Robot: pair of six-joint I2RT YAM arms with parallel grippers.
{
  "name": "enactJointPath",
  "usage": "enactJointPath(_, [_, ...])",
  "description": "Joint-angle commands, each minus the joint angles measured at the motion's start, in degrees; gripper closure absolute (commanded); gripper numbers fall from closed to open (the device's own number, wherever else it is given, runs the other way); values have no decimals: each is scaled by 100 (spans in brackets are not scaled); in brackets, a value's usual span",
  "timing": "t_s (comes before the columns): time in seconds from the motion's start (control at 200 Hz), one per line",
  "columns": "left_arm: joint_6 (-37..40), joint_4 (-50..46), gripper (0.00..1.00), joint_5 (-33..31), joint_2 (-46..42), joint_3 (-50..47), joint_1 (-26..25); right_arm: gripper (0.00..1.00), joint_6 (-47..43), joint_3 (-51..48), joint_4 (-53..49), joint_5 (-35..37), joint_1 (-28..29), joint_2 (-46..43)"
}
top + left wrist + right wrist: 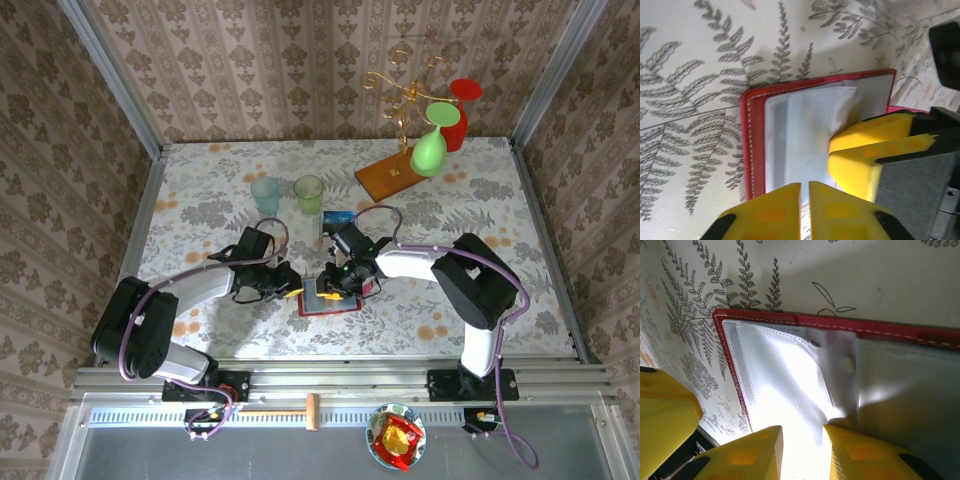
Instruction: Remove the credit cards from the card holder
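Here we are seeing the card holder [790, 145] lying open and flat on the table [200, 200] between the two arms, showing a red stitched border around greyish clear sleeves, one of them puckering upward. The left claw [805, 192] is sitting over one end of it, closed to a mere slit. The right claw [802, 440] is standing slightly apart with bright sleeve plastic in the gap; we cannot tell whether it is pinching it. A blue-faced card [337, 219] is lying just beyond the holder.
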Motion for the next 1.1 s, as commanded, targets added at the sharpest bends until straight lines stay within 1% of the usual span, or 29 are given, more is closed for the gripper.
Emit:
enactJointPath(0.0, [-220, 105, 83, 63, 1, 122, -99, 70, 142, -254, 136, -106, -93, -79])
enactJointPath(0.28, [-498, 456, 70, -8, 285, 32, -272, 73, 314, -627, 745, -415, -241, -44])
enactJointPath(0.47, [-550, 446, 68, -108, 409, -2, -324, 75, 402, -837, 1068, -560, -322, -24])
enactJointPath(0.87, [-651, 468, 68, -215, 637, 43, -499, 76, 440, -1060, 1367, -759, -436, 24])
enactJointPath(0.98, [-675, 436, 68, -265, 597, 63, -526, 76, 455, -1084, 1407, -764, -437, 21])
enactJointPath(1.095, [-651, 256, 66, -506, 369, 69, -527, 76, 460, -1115, 1416, -764, -446, 18])
